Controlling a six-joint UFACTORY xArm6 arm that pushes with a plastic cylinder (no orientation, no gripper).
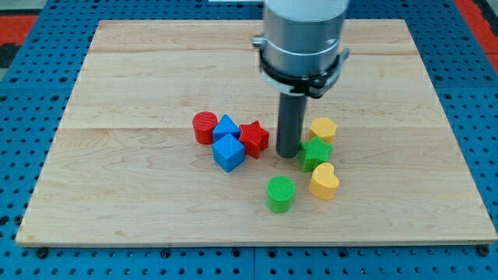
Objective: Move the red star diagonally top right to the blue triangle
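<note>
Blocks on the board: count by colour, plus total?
Red: 2, cylinder and star
Blue: 2, triangle and cube
Green: 2, star and cylinder
Yellow: 2, hexagon and heart
Total: 8

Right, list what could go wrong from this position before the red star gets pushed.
1. My tip sits in the gap between the red star and the green star; a sideways move could knock the green star instead.
2. The red star appears to touch the blue triangle and blue cube, so pushing towards the view's left would likely shove that cluster, including the red cylinder.
</note>
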